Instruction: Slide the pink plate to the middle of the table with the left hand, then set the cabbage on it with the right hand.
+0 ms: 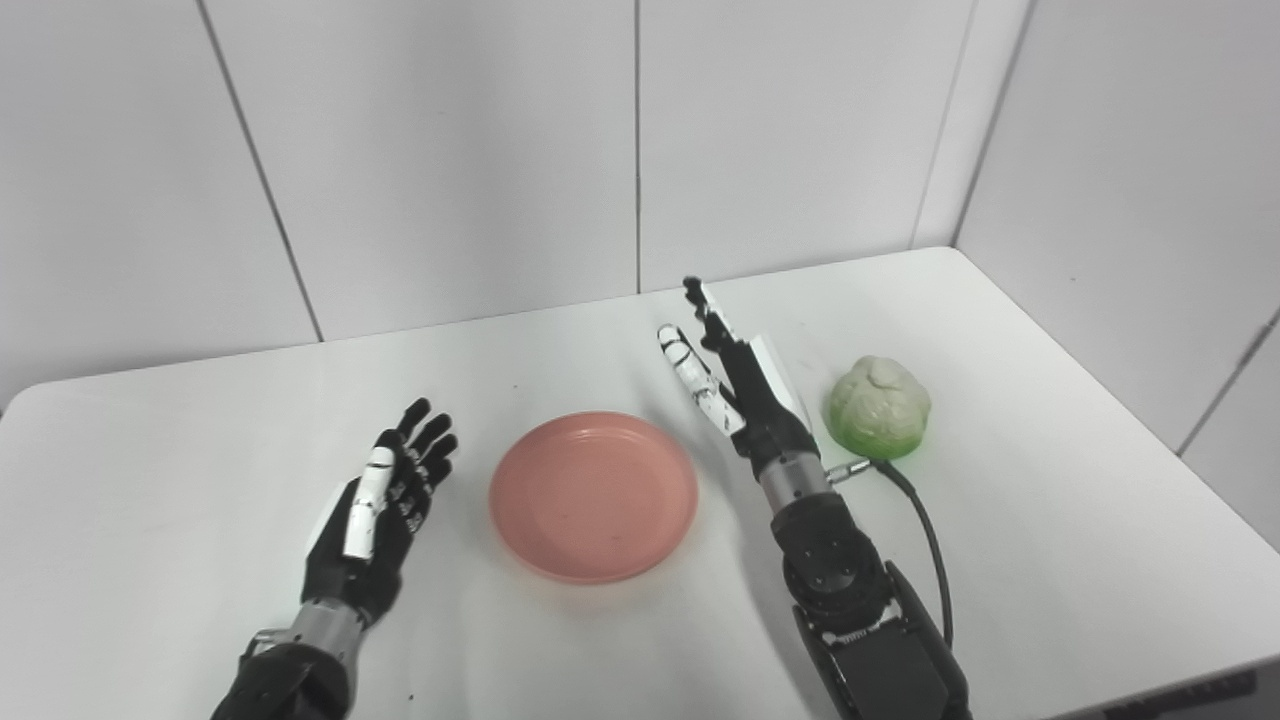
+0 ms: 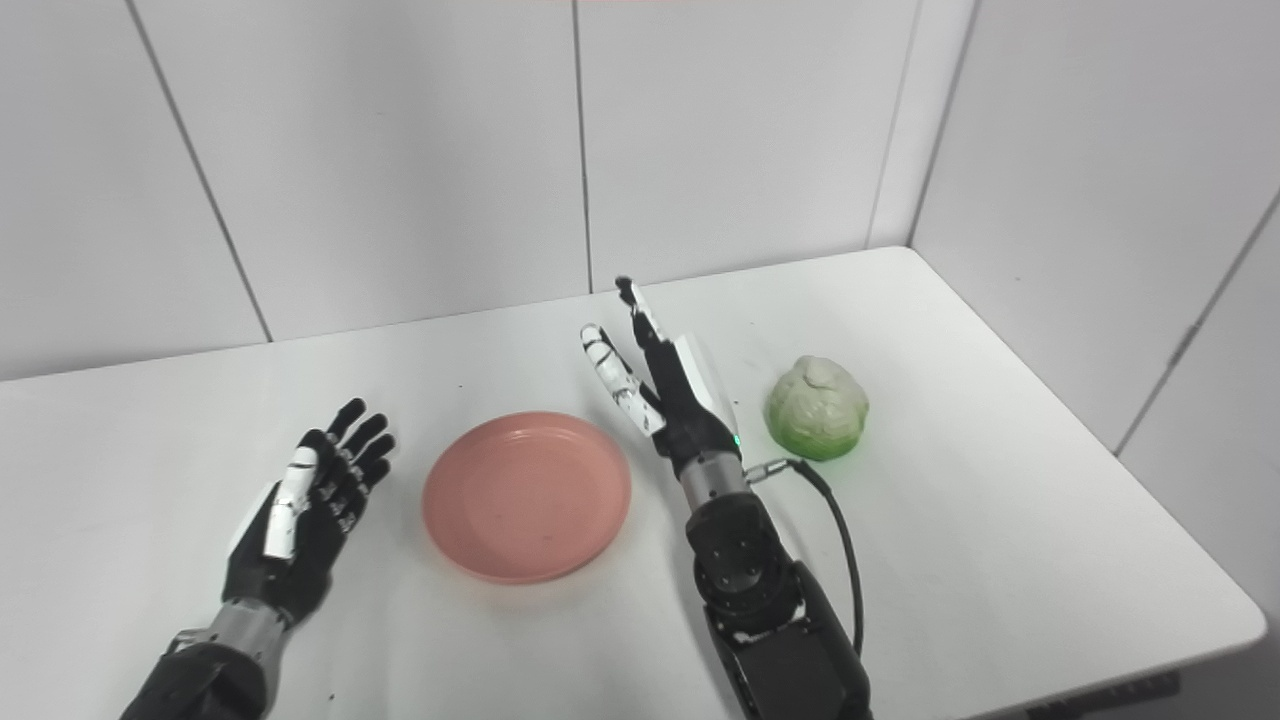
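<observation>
we judge the cabbage (image 1: pixel 879 407), right of the plate (image 1: pixel 593 494), light and rounded, best cupped from above by our empty, spread right hand (image 1: pixel 735 375).

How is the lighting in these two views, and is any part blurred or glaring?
Left eye view: even, soft light; the pink plate casts a faint shadow on the table; the cabbage looks sharp. Right eye view: the same, no strong glare; both hands are in focus.

Pink plate (image 1: pixel 593 495) matt plastic; cabbage (image 1: pixel 878 407) matt, wrinkled; table (image 1: pixel 1050 520) smooth white, slight sheen.
</observation>
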